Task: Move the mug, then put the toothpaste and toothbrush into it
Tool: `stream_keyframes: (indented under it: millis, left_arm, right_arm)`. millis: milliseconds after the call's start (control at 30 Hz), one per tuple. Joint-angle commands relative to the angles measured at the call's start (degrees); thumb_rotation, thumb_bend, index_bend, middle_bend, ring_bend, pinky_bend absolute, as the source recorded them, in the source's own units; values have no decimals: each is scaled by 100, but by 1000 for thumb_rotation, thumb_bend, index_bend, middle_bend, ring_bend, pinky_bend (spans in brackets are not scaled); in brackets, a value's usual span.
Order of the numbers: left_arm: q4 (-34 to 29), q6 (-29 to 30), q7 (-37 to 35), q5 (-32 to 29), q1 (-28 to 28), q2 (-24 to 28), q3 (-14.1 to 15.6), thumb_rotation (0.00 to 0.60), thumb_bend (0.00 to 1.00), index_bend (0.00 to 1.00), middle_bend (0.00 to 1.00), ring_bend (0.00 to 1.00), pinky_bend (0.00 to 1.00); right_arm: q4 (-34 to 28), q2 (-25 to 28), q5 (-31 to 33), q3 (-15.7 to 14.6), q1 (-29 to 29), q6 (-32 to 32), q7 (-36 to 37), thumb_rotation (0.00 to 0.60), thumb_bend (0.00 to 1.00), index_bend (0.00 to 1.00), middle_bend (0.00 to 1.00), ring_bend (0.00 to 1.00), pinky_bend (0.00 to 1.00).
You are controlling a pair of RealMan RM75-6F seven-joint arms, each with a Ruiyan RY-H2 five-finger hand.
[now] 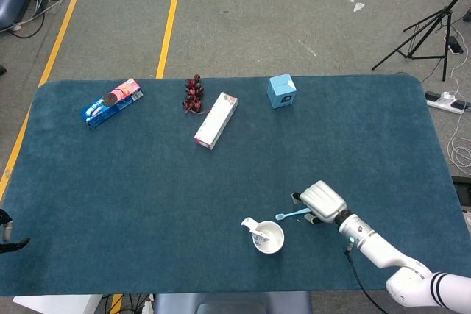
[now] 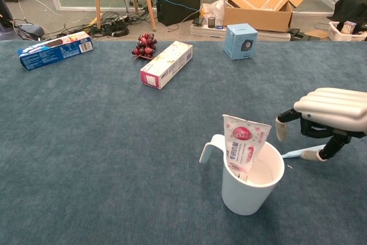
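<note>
Chest view: right hand (image 2: 327,119) hovers, fingers apart, over the toothbrush (image 2: 293,154) beside the mug (image 2: 248,185) holding toothpaste (image 2: 243,146).

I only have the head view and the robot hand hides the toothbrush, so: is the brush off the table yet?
Observer: No. From the chest view, the pale blue plastic toothbrush lies flat on the blue cloth table.
Operator: Is it gripped?
Observer: Seemingly not: the right robot hand arches over the handle, thumb tip down at it, one fingertip clear of it.
Operator: And the toothpaste?
Observer: The pink and white toothpaste tube leans in the white plastic mug, its top well above the rim.
</note>
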Motion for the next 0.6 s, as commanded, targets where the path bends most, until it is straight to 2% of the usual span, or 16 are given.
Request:
stream_keyframes:
  millis: [33, 600]
  left_arm:
    - [0, -1, 2, 1, 0, 0, 2, 600, 0, 883, 478, 425, 555]
    - [-3, -4, -4, -2, -2, 1, 0, 600, 0, 883, 478, 425, 555]
  right_arm:
    - [23, -13, -21, -20, -26, 27, -6, 600, 195, 435, 1000, 1000, 1000]
    - [347, -248, -38, -8, -14, -82, 193, 600, 196, 468, 1000, 1000, 1000]
